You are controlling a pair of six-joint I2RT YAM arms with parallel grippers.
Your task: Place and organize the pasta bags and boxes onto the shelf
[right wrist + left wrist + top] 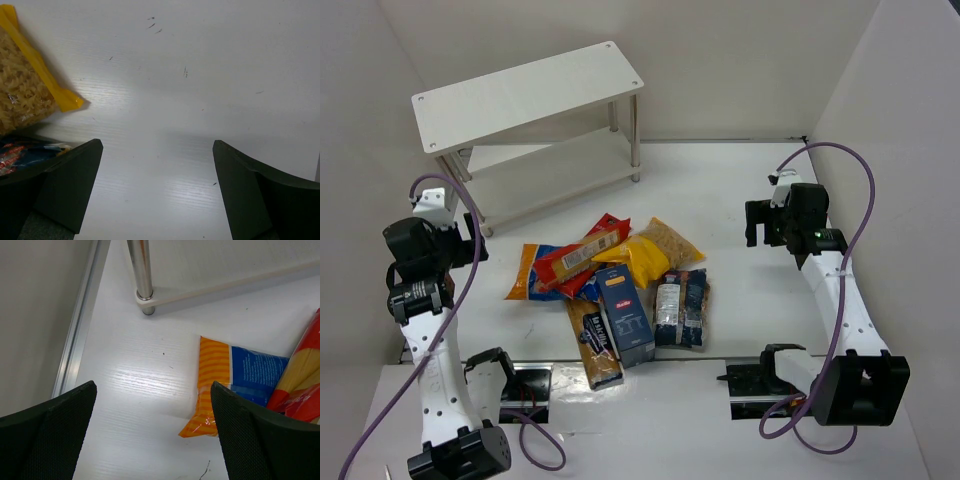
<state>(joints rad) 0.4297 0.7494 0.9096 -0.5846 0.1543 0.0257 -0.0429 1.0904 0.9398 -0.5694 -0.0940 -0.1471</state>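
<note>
The packs lie in a heap mid-table: the yellow bag [660, 247], the dark blue box [626, 320], the long red-yellow box [582, 256], the orange-blue bag [528, 272], the dark clear bag [681, 307] and the long brown packet [594, 345]. The white shelf [525, 92] stands at the back left with nothing on it. My left gripper [470, 240] is open and empty, left of the heap; its view shows the orange-blue bag [235, 377] and the red-yellow box [302, 375]. My right gripper [760, 222] is open and empty, right of the heap; the yellow bag [27, 85] is at its view's left.
White walls close in the table on the left, back and right. A shelf leg [141, 270] and lower board [225, 287] stand just beyond my left gripper. A metal rail [80, 325] runs along the left wall.
</note>
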